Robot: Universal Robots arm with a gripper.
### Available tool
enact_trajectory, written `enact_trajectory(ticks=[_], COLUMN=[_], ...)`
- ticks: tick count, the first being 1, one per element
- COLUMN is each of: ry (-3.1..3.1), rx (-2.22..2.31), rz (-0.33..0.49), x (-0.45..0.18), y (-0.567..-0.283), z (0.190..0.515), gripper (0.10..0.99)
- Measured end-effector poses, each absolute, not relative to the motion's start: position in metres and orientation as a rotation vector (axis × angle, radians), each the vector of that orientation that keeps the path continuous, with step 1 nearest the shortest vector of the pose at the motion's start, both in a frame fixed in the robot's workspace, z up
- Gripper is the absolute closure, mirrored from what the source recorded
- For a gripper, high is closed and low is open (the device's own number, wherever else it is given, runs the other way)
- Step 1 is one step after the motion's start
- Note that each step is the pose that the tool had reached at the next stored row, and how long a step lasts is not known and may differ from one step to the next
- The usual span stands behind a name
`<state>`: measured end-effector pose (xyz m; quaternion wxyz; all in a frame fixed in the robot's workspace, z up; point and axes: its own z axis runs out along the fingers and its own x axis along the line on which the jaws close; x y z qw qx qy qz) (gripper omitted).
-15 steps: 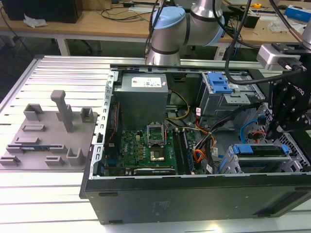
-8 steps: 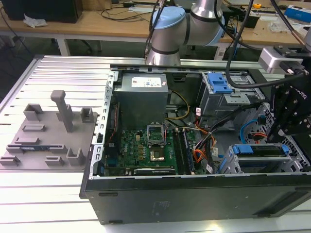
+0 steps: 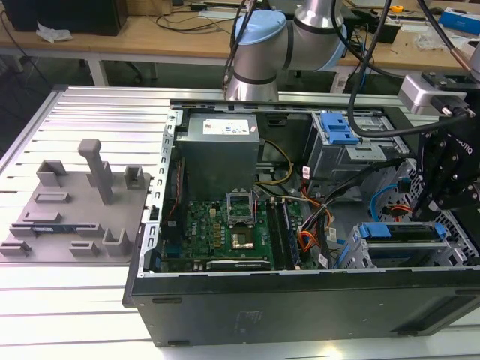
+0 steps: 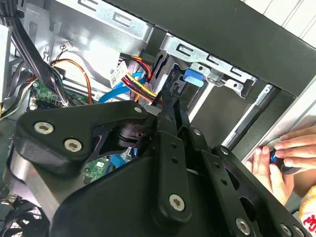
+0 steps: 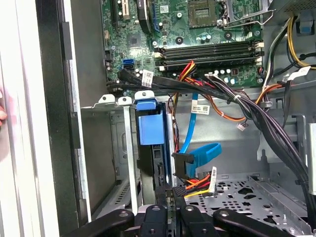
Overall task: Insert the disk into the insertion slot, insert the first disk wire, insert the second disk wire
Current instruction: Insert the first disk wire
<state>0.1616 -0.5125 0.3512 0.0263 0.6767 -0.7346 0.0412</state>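
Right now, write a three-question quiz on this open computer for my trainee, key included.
1. True or false: the disk in its blue frame stands inside the grey metal cage.
2. Which colour is the flat cable that ends in a dark plug beside the disk? A) red B) light blue C) green
3. Fill in: in the second wrist view, a person's ___ shows by the black case wall.
Key: 1 true; 2 B; 3 hand.
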Motion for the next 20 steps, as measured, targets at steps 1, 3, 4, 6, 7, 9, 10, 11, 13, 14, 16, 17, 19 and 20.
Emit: enact_trajectory(ticks=[1, 3, 4, 6, 7, 9, 10, 11, 13, 14, 16, 17, 19, 20], ry=[-2.270, -2.270, -2.275, -2.288, -2.290, -2.290, -2.290, -2.290, -2.290, -2.290, -2.290, -2.290, -2.290, -2.290], rx=[2.091, 2.091, 2.086, 2.071, 2.068, 2.068, 2.068, 2.068, 2.068, 2.068, 2.068, 2.068, 2.068, 2.068], rz=[0.127, 0.127, 0.127, 0.127, 0.127, 0.127, 0.127, 0.127, 0.127, 0.127, 0.127, 0.127, 0.127, 0.127], x=[0.1616, 0.1616, 0.1616, 0.1616, 0.1616, 0.1618, 0.1619, 0.1619, 0.1619, 0.1620, 0.1620, 0.1620, 0.1620, 0.1620], y=[-0.5125, -0.5125, -0.5128, -0.5130, -0.5131, -0.5134, -0.5135, -0.5136, -0.5138, -0.5139, -0.5142, -0.5143, -0.5146, -0.5147], z=[0.3512, 0.3512, 0.3512, 0.3511, 0.3511, 0.3508, 0.3507, 0.3505, 0.3502, 0.3500, 0.3496, 0.3493, 0.3488, 0.3486], gripper=[0.922, 0.922, 0.922, 0.922, 0.922, 0.922, 0.922, 0.922, 0.922, 0.922, 0.922, 0.922, 0.922, 0.922])
